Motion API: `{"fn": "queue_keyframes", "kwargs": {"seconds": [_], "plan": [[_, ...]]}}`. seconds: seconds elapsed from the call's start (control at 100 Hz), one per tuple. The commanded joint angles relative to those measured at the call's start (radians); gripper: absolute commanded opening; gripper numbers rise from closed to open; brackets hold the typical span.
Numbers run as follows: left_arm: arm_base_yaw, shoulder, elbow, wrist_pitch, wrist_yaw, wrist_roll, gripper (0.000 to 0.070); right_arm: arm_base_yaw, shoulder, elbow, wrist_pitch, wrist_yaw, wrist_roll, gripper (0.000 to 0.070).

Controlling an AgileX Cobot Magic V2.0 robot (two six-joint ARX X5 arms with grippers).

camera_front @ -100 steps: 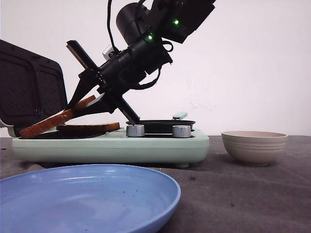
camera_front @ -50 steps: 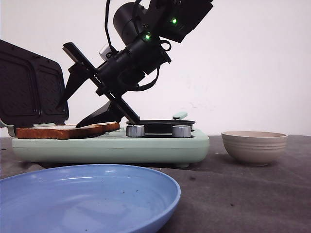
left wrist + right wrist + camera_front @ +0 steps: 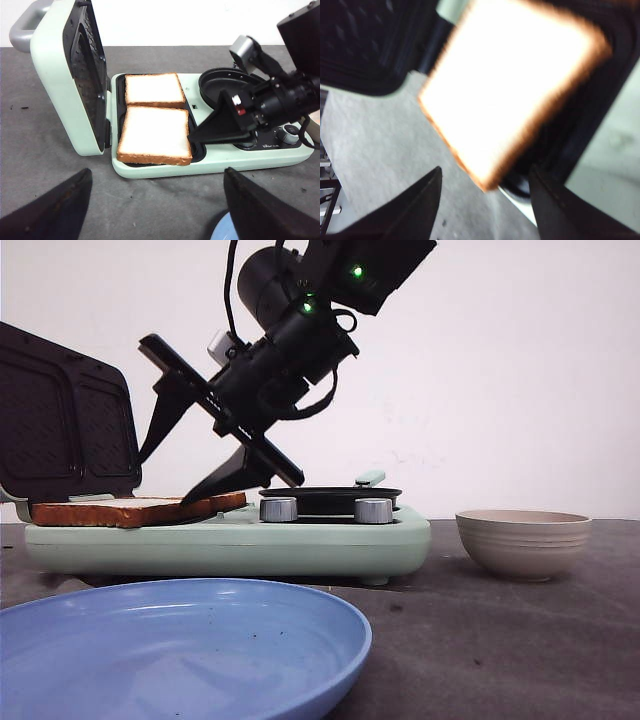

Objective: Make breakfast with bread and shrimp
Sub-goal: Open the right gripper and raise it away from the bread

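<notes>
Both slices of bread (image 3: 154,135) lie flat, side by side and touching, in the open sandwich maker (image 3: 210,160), pale faces up and brown crusts showing along the edges, filling the dark lower plate. The mint-green lid (image 3: 55,85) stands up on its hinge, ribbed black inner plate facing the slices. Over them the right end effector (image 3: 185,455) is splayed wide and holding nothing, tilted steeply down toward the bread; in the front view its lower fingertip (image 3: 200,495) sits right at the crust of the nearer slice, though contact cannot be judged, and the upper one is well clear above. The right wrist view, blurred, shows a slice between and beyond the two dark tips. The left end effector (image 3: 160,210) hangs near the front of the appliance, fingers far apart and empty, above the grey bench (image 3: 45,165). On that bench a blue plate (image 3: 180,650) sits nearest the front camera, and a beige ribbed bowl (image 3: 524,540) stands to the right of the sandwich maker, well apart from it. Two silver knobs (image 3: 325,510) sit on the maker's right half beside a round black pan (image 3: 225,85).
</notes>
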Motion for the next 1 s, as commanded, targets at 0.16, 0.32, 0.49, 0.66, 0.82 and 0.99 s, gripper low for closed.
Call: {"fn": "queue_keyframes", "kwargs": {"seconds": [0.16, 0.32, 0.49, 0.66, 0.82, 0.99], "plan": [[-0.002, 0.000, 0.005, 0.010, 0.001, -0.005, 0.0471, 0.006, 0.001, 0.053, -0.051, 0.025, -0.079, 0.0338], [-0.002, 0.000, 0.005, 0.010, 0.001, -0.005, 0.0471, -0.005, -0.056, 0.053, -0.109, 0.104, -0.158, 0.0338], [-0.002, 0.000, 0.005, 0.011, 0.001, -0.005, 0.0471, -0.035, -0.135, 0.053, -0.193, 0.192, -0.244, 0.0338], [-0.002, 0.000, 0.005, 0.013, 0.001, -0.005, 0.0471, -0.069, -0.225, 0.053, -0.288, 0.288, -0.337, 0.0337], [-0.002, 0.000, 0.005, 0.019, 0.001, -0.005, 0.0471, -0.092, -0.312, 0.053, -0.342, 0.333, -0.428, 0.0337], [-0.002, 0.000, 0.005, 0.028, 0.001, -0.005, 0.0471, -0.098, -0.407, 0.044, -0.388, 0.339, -0.510, 0.0335]]}}
